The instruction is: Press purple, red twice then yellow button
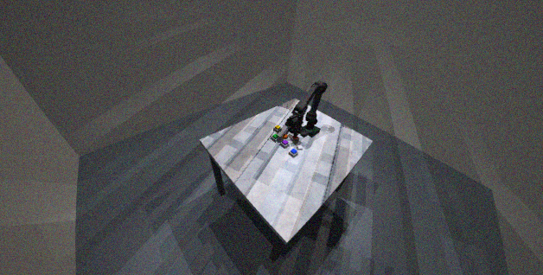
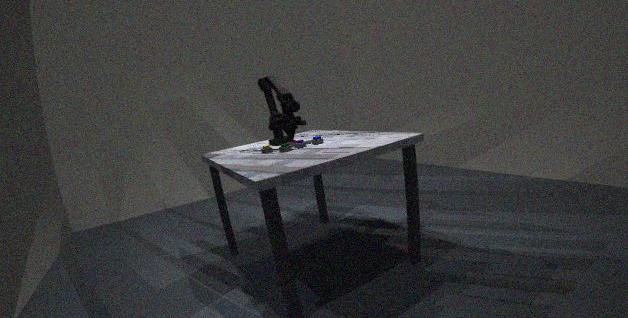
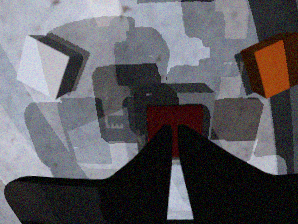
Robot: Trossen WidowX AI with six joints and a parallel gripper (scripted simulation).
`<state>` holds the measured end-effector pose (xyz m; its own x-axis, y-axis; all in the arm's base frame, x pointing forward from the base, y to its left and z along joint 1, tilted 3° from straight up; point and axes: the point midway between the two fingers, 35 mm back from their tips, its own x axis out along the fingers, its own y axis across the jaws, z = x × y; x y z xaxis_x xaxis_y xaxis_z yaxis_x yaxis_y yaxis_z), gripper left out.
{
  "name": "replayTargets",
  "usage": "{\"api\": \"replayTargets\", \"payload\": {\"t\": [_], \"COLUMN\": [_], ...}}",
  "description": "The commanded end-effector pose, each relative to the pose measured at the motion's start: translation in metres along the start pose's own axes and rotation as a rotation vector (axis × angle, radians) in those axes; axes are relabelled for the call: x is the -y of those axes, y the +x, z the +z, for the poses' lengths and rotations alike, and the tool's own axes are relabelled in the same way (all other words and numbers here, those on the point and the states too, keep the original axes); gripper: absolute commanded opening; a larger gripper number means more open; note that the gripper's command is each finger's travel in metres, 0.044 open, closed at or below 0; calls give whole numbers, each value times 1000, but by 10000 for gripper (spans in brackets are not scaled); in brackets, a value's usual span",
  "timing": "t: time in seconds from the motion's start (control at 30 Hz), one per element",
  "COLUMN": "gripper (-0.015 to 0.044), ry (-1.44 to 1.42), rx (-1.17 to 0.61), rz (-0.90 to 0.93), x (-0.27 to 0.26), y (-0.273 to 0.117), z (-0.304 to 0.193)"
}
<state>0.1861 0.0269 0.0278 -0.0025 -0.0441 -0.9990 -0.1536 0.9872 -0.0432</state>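
Below, the closed, empty hand [image 3: 174,137] touches one red button [image 3: 174,121], beside one orange block [image 3: 272,68].

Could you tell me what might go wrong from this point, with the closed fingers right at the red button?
1. The shut gripper meets the red button near the middle of its top, but the tips might slip off before it bottoms out.
2. The orange block and the grey block sit close on either side; a sideways drift could nudge one.
3. Red needs two separate presses; too little lift between them may register as one.
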Motion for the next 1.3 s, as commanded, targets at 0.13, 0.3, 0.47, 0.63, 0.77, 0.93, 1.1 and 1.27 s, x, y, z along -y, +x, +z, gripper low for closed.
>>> {"api": "replayTargets", "payload": {"t": [0.13, 0.3, 0.47, 0.63, 0.77, 0.93, 1.1, 1.27], "gripper": [20, 20, 20, 20, 20, 20, 20, 20], "ry": [-3, -3, -3, -3, -3, -3, -3, -3], "rx": [-7, -7, -5, -7, -7, -7, -7, -7], "rz": [-3, -3, -3, -3, -3, -3, -3, -3], "x": [0, 0, 1, 0, 0, 0, 0, 0], "y": [2, 2, -21, -32, -30, -23, -15, -7], "z": [-2, -2, -1, -2, -2, -1, -1, -2]}}
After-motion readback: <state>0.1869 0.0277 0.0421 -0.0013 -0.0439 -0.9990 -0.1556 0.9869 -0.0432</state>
